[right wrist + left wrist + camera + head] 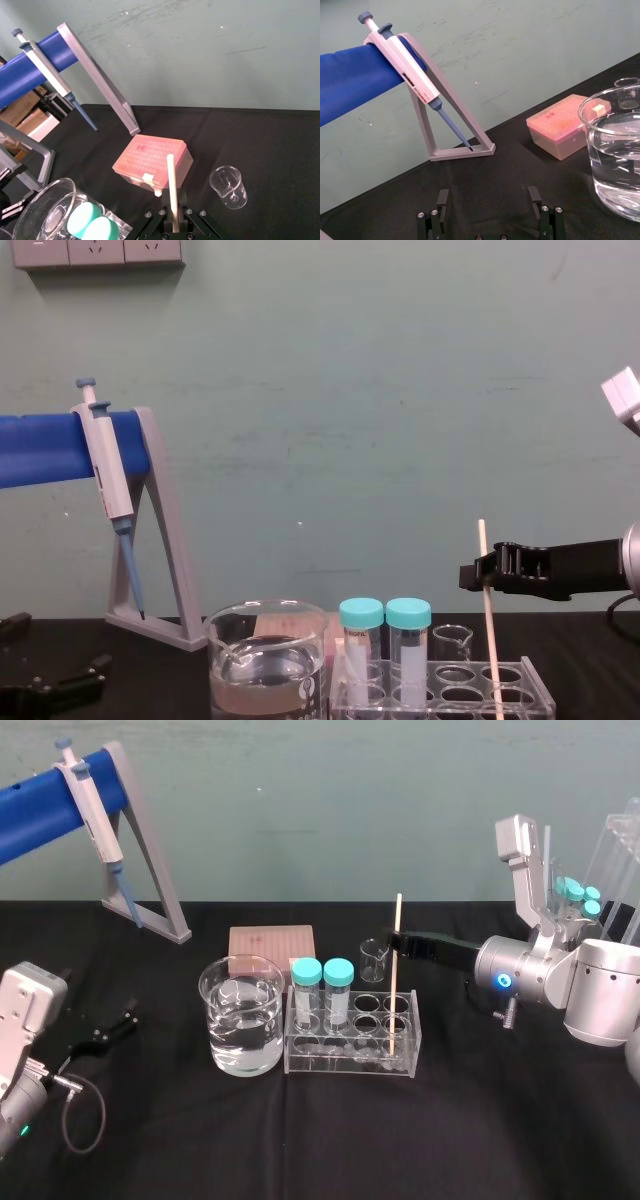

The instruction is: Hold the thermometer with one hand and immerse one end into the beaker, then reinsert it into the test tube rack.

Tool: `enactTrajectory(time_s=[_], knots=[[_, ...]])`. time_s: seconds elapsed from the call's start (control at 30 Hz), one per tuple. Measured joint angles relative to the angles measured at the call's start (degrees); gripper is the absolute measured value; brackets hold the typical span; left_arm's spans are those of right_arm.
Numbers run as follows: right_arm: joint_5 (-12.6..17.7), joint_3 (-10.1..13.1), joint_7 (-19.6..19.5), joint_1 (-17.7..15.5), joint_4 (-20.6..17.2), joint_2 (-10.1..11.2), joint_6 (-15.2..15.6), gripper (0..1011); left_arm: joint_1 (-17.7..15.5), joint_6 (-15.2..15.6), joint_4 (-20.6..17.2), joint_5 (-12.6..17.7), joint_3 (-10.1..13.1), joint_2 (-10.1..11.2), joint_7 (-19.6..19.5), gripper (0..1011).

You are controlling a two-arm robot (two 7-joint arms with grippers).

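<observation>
Thermometer (394,990) is held in the test tube rack (352,1068), clamped by the right tool (398,938); the dip in the beaker (240,1030), at the rack's 9 o'clock, is judged not yet made; the left tool (488,192) is parked, fingers apart.

Black table (300,1140) with beaker (243,1015), rack (350,1065)

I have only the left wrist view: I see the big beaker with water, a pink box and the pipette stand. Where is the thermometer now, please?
Observer: The thermometer stands upright in the test tube rack, in a hole at its right end.
Operator: Does the right gripper have it?
Observer: Yes, the right gripper is shut on the rod above the rack, reaching in from the right.
Operator: Is my left gripper near the rack?
Observer: No. The left gripper sits low at the table's far left, and the beaker stands between it and the rack.
</observation>
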Motion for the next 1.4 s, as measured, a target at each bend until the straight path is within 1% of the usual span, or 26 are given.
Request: enactTrajectory(time_s=[0.03, 0.07, 0.5, 0.63, 0.73, 1.07, 1.27, 1.33, 1.37, 1.4], knots=[[0.00, 0.01, -0.06, -0.04, -0.05, 0.02, 0.00, 57, 0.00, 0.00, 0.00, 0.00, 0.00, 0.00, 0.00, 1004], [0.00, 0.01, -0.12, -0.08, -0.12, 0.04, 0.00, 53, 0.00, 0.00, 0.00, 0.00, 0.00, 0.00, 0.00, 1004], [-0.07, 0.01, -0.39, -0.53, -0.87, 0.45, -0.23, 53, 0.00, 0.00, 0.00, 0.00, 0.00, 0.00, 0.00, 1004], [-0.02, 0.18, -0.50, -0.83, -1.65, 0.81, -0.28, 53, 0.00, 0.00, 0.00, 0.00, 0.00, 0.00, 0.00, 1004], [0.22, 0.48, -0.36, -1.37, -3.22, 1.41, -0.50, 53, 0.00, 0.00, 0.00, 0.00, 0.00, 0.00, 0.00, 1004], [0.46, 0.80, -0.54, -2.40, -6.71, 3.02, -1.59, 53, 0.00, 0.00, 0.00, 0.00, 0.00, 0.00, 0.00, 1004], [-0.30, 0.84, -0.38, -3.43, -10.13, 4.77, -3.18, 53, 0.00, 0.00, 0.00, 0.00, 0.00, 0.00, 0.00, 1004], [-1.18, 0.92, -0.19, -4.16, -12.71, 6.03, -4.56, 53, 0.00, 0.00, 0.00, 0.00, 0.00, 0.00, 0.00, 1004], [-1.18, 0.92, -0.19, -4.16, -12.71, 6.03, -4.56, 53, 0.00, 0.00, 0.00, 0.00, 0.00, 0.00, 0.00, 1004], [-1.77, 1.07, -0.22, -4.71, -14.55, 6.80, -5.42, 53, 0.00, 0.00, 0.00, 0.00, 0.00, 0.00, 0.00, 1004]])
